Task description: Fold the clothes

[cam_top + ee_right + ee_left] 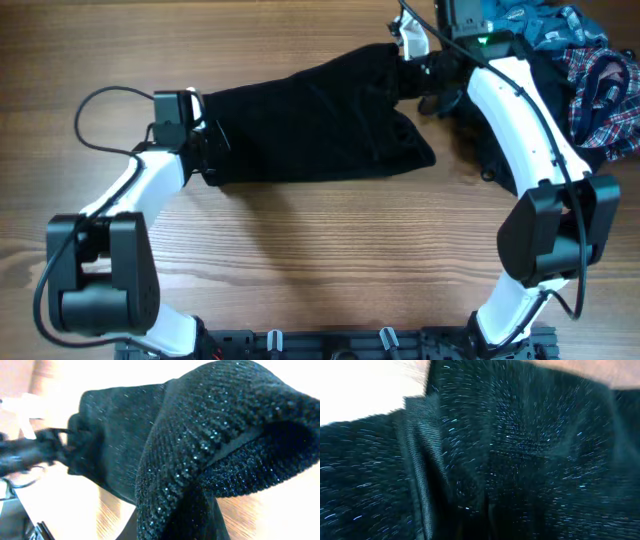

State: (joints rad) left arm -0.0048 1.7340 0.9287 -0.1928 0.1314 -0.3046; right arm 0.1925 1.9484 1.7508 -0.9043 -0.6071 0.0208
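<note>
Cloth takes up most of the scene. In the overhead view the black garment point(310, 120) lies stretched across the upper middle of the table point(300, 240). Its left edge is at the left gripper point(195, 130) and its upper right corner is raised to the right gripper point(412, 48). A red-blue plaid garment point(605, 90) and a teal-blue garment point(520, 20) sit heaped in the upper right corner.

In the left wrist view, blurred black sparkly knit covers nearly the whole frame. The fingers are hidden, so I cannot tell whether they are clamped.

In the right wrist view a thick fold of the same knit hangs close before the camera, with bare wood below. The fingers are together, and I judge them pinched on that fold.

The step looks like folding the garment, with its raised right end carried over toward the left. The next move calls for bringing the right end over to the left while the left end stays held, so the cloth lands smooth and untwisted.
</note>
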